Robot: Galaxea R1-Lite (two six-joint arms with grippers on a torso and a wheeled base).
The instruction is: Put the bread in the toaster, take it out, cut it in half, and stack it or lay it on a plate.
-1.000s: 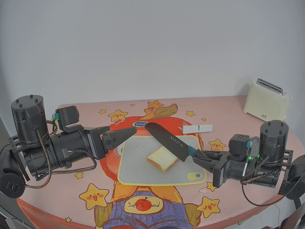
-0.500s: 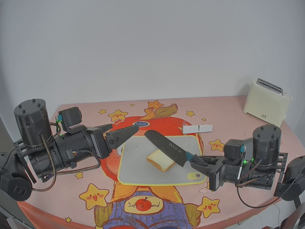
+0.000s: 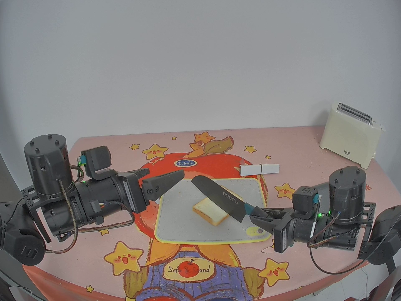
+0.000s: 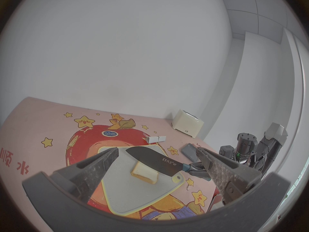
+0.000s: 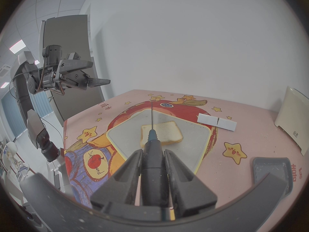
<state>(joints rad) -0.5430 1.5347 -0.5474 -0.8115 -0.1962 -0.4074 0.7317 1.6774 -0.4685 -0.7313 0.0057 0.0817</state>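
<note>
Right gripper [image 3: 261,212] clamped on the knife [image 3: 221,197] handle, blade slanting over the bread [image 3: 206,212]; bread flat on the grey cutting board [image 3: 179,218], mid-table [image 3: 292,155]; left gripper [image 3: 165,173] spread wide beside the board's left edge; toaster [image 3: 351,134] at the far right corner; plain white wall [image 3: 200,55] behind.

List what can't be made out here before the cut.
- Head view: the black-bladed knife overlaps the white bread slice; contact or gap unclear.
- Cream toaster: slots seen too obliquely in head view; cut off by the right wrist view's edge.
- Grey plastic dish: partly hidden behind the body of the right gripper, right wrist view.
</note>
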